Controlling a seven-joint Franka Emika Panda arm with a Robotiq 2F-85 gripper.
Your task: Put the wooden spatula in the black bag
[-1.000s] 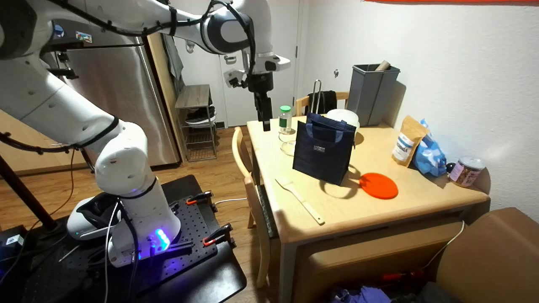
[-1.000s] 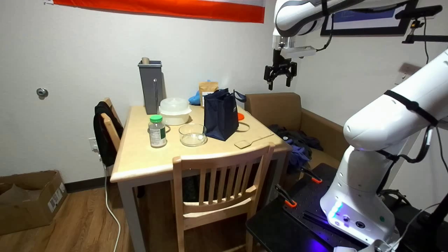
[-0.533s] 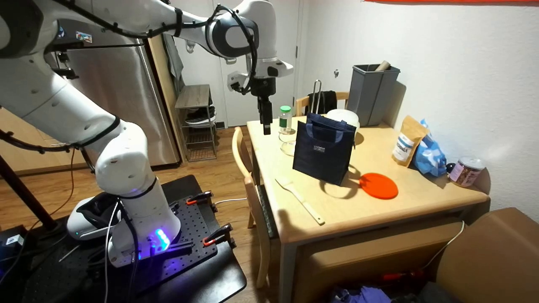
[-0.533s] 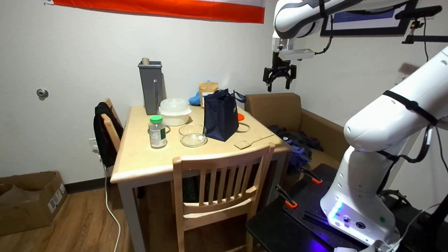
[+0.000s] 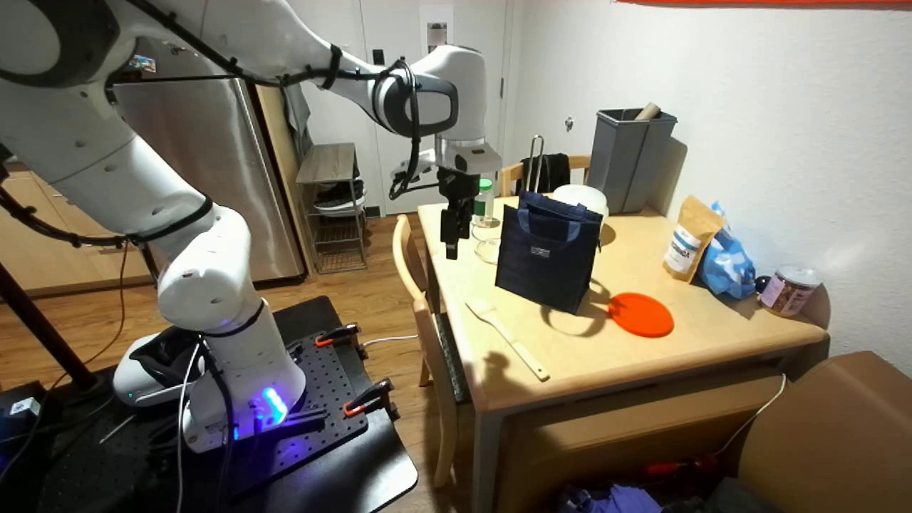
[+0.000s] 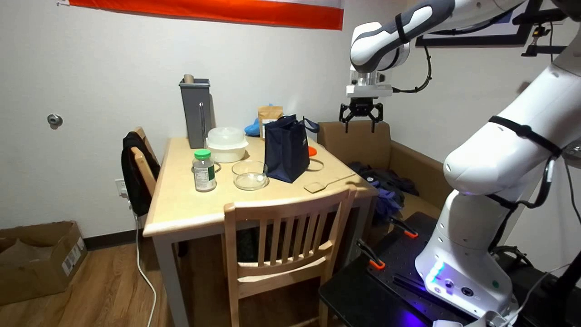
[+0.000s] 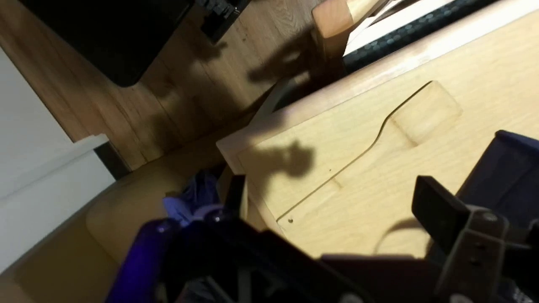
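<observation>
On the wooden table (image 5: 641,249), the wooden spatula (image 5: 520,349) lies flat near a corner, handle end close to the edge. The dark tote bag (image 5: 547,260) stands upright near the spatula, apart from it. The Robotiq gripper (image 6: 360,130) is raised above table level, pointing down, jaws set wide apart. An orange-red disc (image 5: 640,314) lies near the bag.
</observation>
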